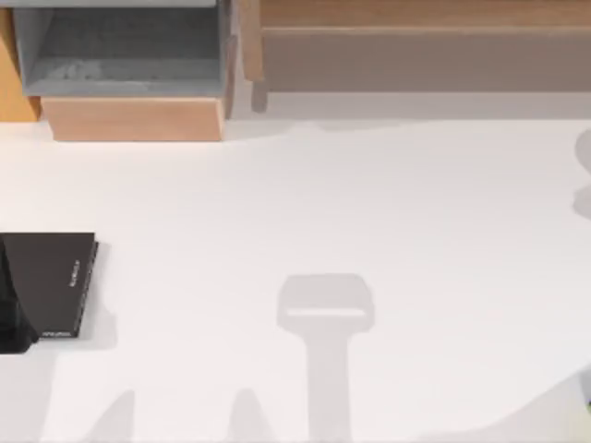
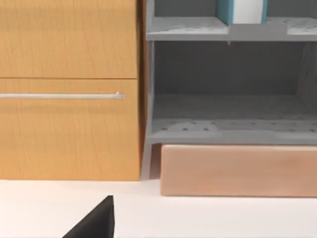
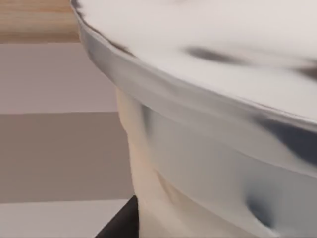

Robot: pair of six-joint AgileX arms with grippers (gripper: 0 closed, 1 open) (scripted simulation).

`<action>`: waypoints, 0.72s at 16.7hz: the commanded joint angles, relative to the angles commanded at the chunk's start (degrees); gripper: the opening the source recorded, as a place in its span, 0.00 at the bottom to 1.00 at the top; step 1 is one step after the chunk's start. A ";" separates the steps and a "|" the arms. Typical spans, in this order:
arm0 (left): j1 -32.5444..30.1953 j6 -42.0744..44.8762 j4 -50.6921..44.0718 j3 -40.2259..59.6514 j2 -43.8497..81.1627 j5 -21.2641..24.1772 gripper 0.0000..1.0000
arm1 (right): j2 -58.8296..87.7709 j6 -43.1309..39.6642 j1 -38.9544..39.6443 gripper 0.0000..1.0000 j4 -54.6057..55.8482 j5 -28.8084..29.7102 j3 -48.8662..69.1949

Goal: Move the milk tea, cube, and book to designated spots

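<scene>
White table (image 1: 369, 212). Flat black book (image 1: 51, 281) lies at the left edge, spine with small white lettering facing right. Grey open shelf unit (image 1: 125, 46) at top left above a tan wooden base (image 1: 134, 118). Long wooden ledge (image 1: 425, 41) runs along the top right. Arm shadows fall across the table.

I see a flat black book (image 1: 48, 281) lying at the left edge of the white worktop (image 1: 369, 212). At the back stands a grey open shelf (image 2: 228, 124) beside an orange wooden cabinet (image 2: 69, 89) with a thin metal handle (image 2: 62, 95).
</scene>
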 joint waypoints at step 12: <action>0.00 0.00 0.00 0.00 0.00 0.00 1.00 | 0.00 0.00 0.00 1.00 0.00 0.00 0.00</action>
